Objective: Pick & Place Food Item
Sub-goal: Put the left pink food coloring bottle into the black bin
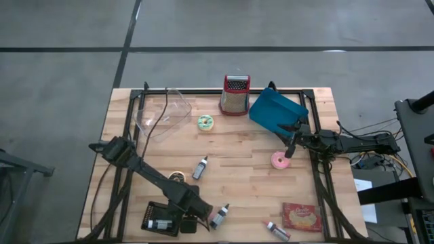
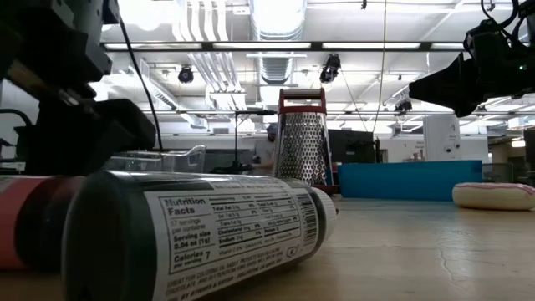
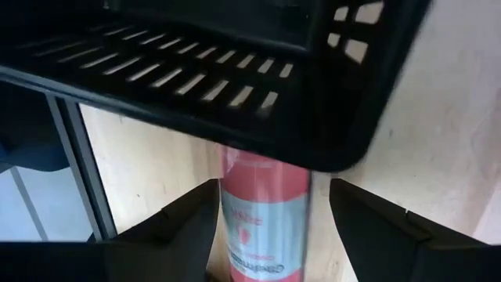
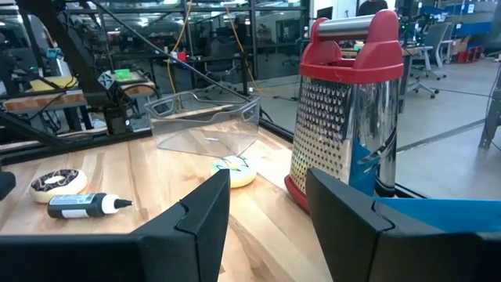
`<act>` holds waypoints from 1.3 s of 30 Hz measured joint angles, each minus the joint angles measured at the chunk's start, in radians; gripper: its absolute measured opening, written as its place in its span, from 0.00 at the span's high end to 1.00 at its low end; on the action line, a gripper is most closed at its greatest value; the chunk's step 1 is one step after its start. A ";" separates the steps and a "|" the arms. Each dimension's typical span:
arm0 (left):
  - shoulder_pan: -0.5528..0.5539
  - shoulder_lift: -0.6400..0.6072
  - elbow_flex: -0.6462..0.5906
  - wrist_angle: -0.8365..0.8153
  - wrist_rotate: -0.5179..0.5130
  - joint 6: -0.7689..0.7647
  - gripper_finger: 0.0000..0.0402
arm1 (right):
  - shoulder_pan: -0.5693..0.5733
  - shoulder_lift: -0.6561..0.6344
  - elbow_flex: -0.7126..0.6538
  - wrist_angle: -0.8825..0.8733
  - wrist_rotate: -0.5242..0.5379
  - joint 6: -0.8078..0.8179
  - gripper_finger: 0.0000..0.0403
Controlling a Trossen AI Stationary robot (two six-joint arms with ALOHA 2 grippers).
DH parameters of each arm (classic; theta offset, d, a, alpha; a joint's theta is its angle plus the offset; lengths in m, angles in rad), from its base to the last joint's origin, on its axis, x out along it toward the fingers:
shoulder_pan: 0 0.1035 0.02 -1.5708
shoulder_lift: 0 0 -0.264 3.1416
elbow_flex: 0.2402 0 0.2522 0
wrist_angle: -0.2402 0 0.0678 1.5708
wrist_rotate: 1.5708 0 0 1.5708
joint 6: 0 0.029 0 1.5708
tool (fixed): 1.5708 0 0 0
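The pink doughnut (image 1: 279, 160) is seen on the table's (image 1: 244, 146) right half, at five o'clock from the grater (image 1: 234, 94). The right gripper (image 1: 290, 145) is held unclenched just above it; the left gripper (image 3: 266, 227) straddles a red bottle (image 3: 264, 219), released.

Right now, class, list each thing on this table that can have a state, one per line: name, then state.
Grater: upright.
Clear container: tipped, resting on the table's edge frame.
Blue bin: tilted.
Pink doughnut: flat on the table.
Red bottle: lying down between the left gripper's open jaws.
Right gripper: jaws open, holding nothing, beside the doughnut.
Snack packet: lying flat.
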 joint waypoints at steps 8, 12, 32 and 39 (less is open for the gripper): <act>-0.001 -0.002 -0.017 0.029 -0.019 0.000 0.41 | 0.000 0.000 0.000 0.000 0.000 0.000 0.59; 0.000 -0.001 -0.009 0.037 -0.026 0.000 0.46 | 0.000 0.000 0.000 0.000 0.000 0.000 0.59; 0.000 -0.001 -0.004 0.036 -0.021 0.000 0.59 | 0.000 0.000 0.000 0.000 0.000 0.000 0.59; 0.000 0.000 0.016 0.025 -0.022 0.000 0.60 | 0.000 0.000 0.000 0.000 0.000 0.000 0.59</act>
